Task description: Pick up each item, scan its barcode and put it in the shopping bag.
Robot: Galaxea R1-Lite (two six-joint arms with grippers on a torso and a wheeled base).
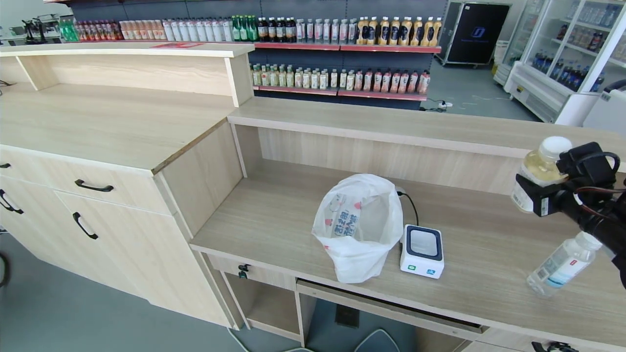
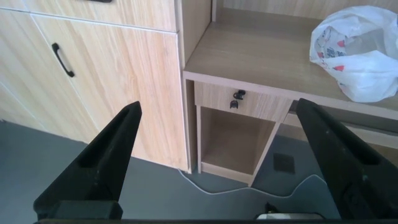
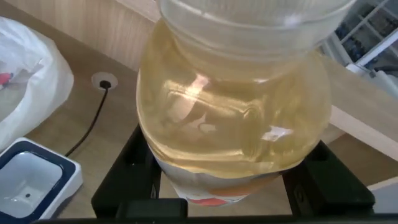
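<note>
right gripper (image 1: 535, 195): clamped on yellow bottle (image 1: 540, 168), upright, raised above counter (image 1: 274, 215), probably on its way to the bag
scanner (image 1: 422, 250): face up, just beside bag (image 1: 359, 230), which stands open for drop-in
2nd bottle (image 1: 562, 266): on counter, waiting
left gripper (image 2: 217, 118): fingers spread, empty, raised, out of the way

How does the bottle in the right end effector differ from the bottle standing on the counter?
The held bottle carries pale yellow liquid; the counter bottle looks clear. The held bottle is clamped in the right end effector, raised above the counter; the counter bottle stands free, near the front edge. The held bottle looks squatter, the counter bottle slimmer. Both have white caps and labels.
</note>
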